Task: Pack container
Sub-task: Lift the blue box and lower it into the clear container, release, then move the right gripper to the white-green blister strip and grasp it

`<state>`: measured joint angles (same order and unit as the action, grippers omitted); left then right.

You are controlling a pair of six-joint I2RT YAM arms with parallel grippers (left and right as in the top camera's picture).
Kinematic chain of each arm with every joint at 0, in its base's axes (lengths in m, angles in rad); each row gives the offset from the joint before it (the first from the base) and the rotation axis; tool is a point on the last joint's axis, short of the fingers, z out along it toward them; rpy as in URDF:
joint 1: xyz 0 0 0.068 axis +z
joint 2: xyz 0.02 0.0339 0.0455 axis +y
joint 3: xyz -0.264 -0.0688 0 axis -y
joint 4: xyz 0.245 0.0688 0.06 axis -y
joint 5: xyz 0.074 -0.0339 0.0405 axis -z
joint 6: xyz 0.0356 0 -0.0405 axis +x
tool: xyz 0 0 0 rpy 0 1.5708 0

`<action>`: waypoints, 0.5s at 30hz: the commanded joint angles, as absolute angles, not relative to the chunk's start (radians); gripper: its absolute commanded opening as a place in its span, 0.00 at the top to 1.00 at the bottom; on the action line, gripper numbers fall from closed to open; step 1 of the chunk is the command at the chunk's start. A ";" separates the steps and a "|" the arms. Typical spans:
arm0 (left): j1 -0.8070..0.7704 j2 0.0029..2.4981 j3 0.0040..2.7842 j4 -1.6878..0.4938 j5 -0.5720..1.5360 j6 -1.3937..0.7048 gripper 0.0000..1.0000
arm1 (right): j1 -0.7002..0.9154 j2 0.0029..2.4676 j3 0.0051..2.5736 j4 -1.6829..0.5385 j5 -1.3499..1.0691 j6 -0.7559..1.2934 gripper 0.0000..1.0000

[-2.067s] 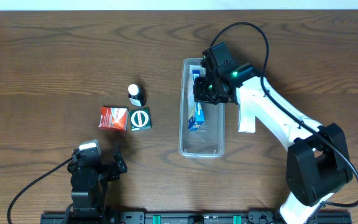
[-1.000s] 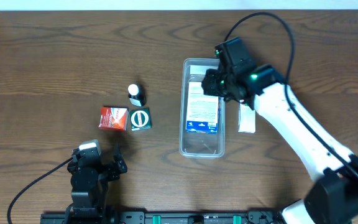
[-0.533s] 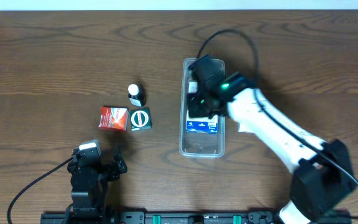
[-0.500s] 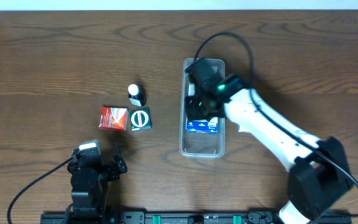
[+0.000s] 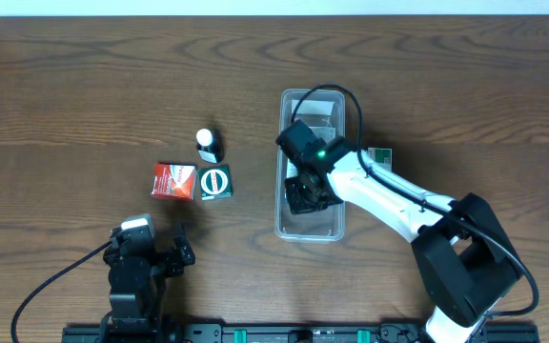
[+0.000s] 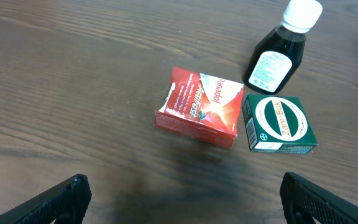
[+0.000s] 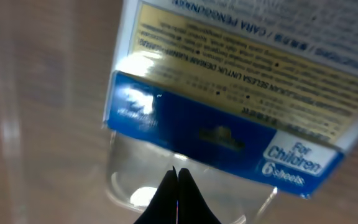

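The clear container (image 5: 280, 225) stands lengthwise at the table's middle. A blue and white box (image 7: 229, 81) lies flat inside it. In the overhead view the box (image 5: 318, 122) is mostly hidden under my right arm. My right gripper (image 5: 302, 197) is down inside the container's near half. In the right wrist view its fingers (image 7: 177, 193) are shut on nothing, just off the box's blue end, above the clear floor (image 7: 129, 186). My left gripper (image 5: 151, 257) is open and empty at the front left, and its fingertips (image 6: 182, 205) frame bare wood.
A red Panadol box (image 5: 173, 181), a green Zam-Buk box (image 5: 215, 182) and a dark bottle with a white cap (image 5: 207, 145) sit left of the container. They also show in the left wrist view: red box (image 6: 199, 107), green box (image 6: 279, 123), bottle (image 6: 283, 50). A small green and white box (image 5: 380, 155) lies right of the container.
The blue box went from upright in my right gripper to lying flat in the container. My right gripper then swung over it and down toward the container's near end. The left arm has not moved.
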<state>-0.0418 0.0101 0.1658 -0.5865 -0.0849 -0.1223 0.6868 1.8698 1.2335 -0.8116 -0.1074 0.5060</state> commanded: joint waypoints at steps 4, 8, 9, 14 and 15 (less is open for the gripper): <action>-0.038 0.003 0.153 -0.585 -0.089 -0.105 0.02 | 0.691 1.878 1.153 -0.704 -0.097 0.492 0.99; -0.038 0.003 0.153 -0.585 -0.089 -0.105 0.02 | 0.681 1.878 1.150 -0.625 -0.039 0.494 0.99; -0.038 0.003 0.153 -0.585 -0.089 -0.105 0.02 | 0.679 1.878 1.150 -0.614 -0.023 0.501 0.99; -0.038 0.003 0.153 -0.585 -0.089 -0.105 0.02 | 0.668 1.878 1.150 -0.584 0.018 0.511 0.99; -0.038 0.003 0.153 -0.585 -0.089 -0.105 0.02 | 0.669 1.878 1.150 -0.577 0.019 0.510 0.99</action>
<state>-0.0418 0.0101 0.1658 -0.5865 -0.0849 -0.1223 0.6773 1.8709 1.1515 -0.5907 -0.0330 0.5072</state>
